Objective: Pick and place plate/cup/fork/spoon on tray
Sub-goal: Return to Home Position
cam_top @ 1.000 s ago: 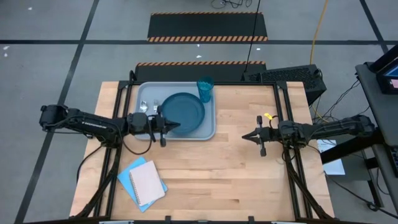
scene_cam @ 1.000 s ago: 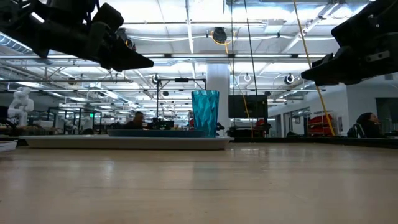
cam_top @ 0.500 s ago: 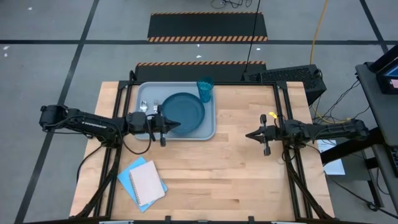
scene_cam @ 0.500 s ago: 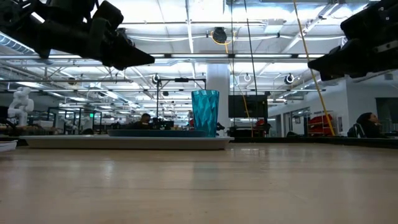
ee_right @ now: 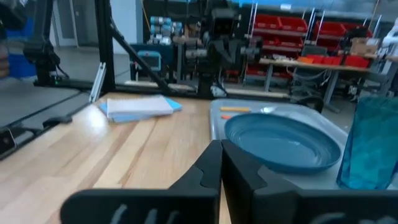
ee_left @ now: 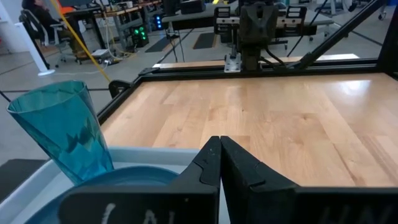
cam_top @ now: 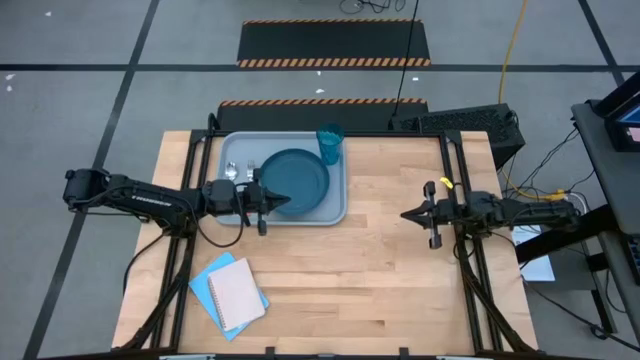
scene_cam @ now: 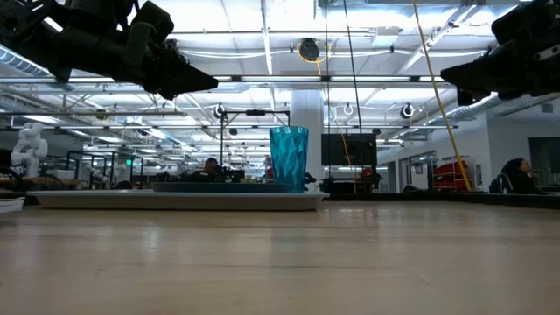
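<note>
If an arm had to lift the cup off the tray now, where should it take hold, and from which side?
Probably at the cup's wall, below the rim, coming from the right gripper's side. It stands upright at the tray's far right corner, with bare table on that side. The plate crowds it on the left gripper's side.

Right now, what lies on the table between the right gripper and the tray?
Nothing: in the high view, only bare wooden table lies between the right gripper, shut above the table, and the tray. The plate and cup sit on the tray itself.
</note>
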